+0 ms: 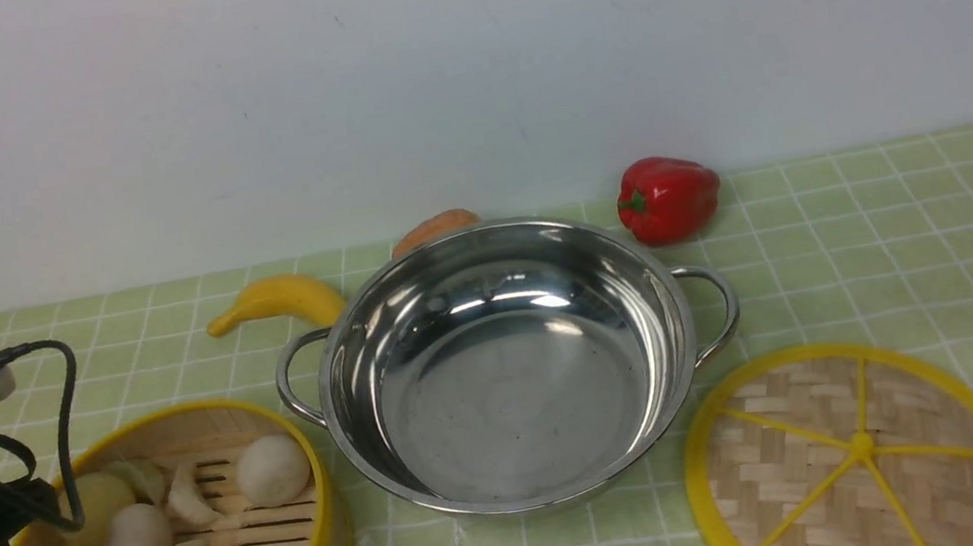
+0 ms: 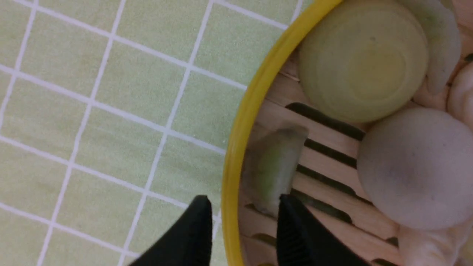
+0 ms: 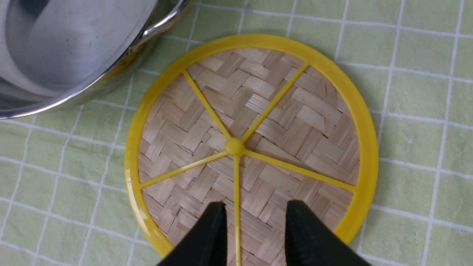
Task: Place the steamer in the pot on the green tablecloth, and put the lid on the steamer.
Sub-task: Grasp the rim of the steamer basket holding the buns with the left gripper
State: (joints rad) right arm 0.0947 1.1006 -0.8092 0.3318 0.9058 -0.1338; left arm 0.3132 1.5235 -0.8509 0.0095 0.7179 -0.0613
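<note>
The steamer (image 1: 185,412) sits upright, open side up, on the green tablecloth (image 1: 863,205) at the near left, just beside the pot (image 1: 663,325). The pot stands empty in the middle, mouth up, its two handles pointing left and right. The lid (image 1: 858,450) lies flat at the near right, spokes up. The left tool (image 2: 244,225) is open, its fingers straddling the steamer's yellow rim. The right tool (image 3: 255,229) hangs open over the lid, with its fingers well above the spokes.

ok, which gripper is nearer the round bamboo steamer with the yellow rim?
Left. The left gripper straddles the yellow rim of the round bamboo steamer, one finger each side. The right gripper hovers over the flat woven bamboo lid, to the right of the steel pot.
</note>
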